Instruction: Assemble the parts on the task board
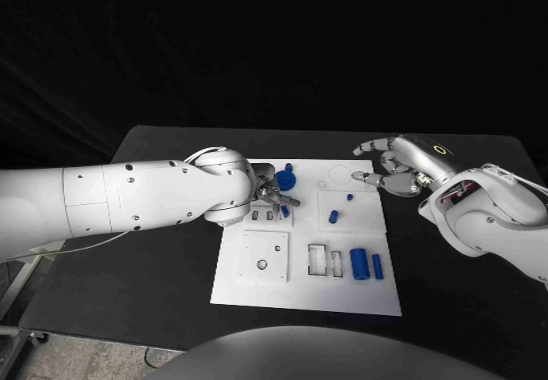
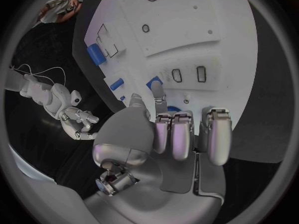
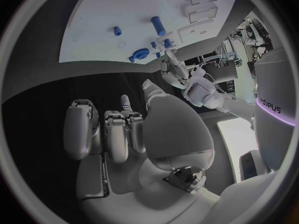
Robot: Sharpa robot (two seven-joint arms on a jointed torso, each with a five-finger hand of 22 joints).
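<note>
The two blue cylinders point(image 1: 366, 264) by the task board's point(image 1: 343, 301) near edge look light, stiff, slippery; grasp mid-length. The left robot hand point(image 1: 269, 198) hovers over a small blue part point(image 1: 284, 210); the right robot hand point(image 1: 394, 168) hovers empty, fingers loosely apart.

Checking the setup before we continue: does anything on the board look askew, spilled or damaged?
Nothing stands out. The task board lies flat and looks undamaged; the blue parts, such as the large cylinder, sit on it. The left hand works over it; the right hand hovers beside.

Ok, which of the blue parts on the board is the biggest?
The long blue cylinder lying near the board's front right corner, beside a thinner blue bar. It is thicker and longer than the small pegs farther back.
</note>
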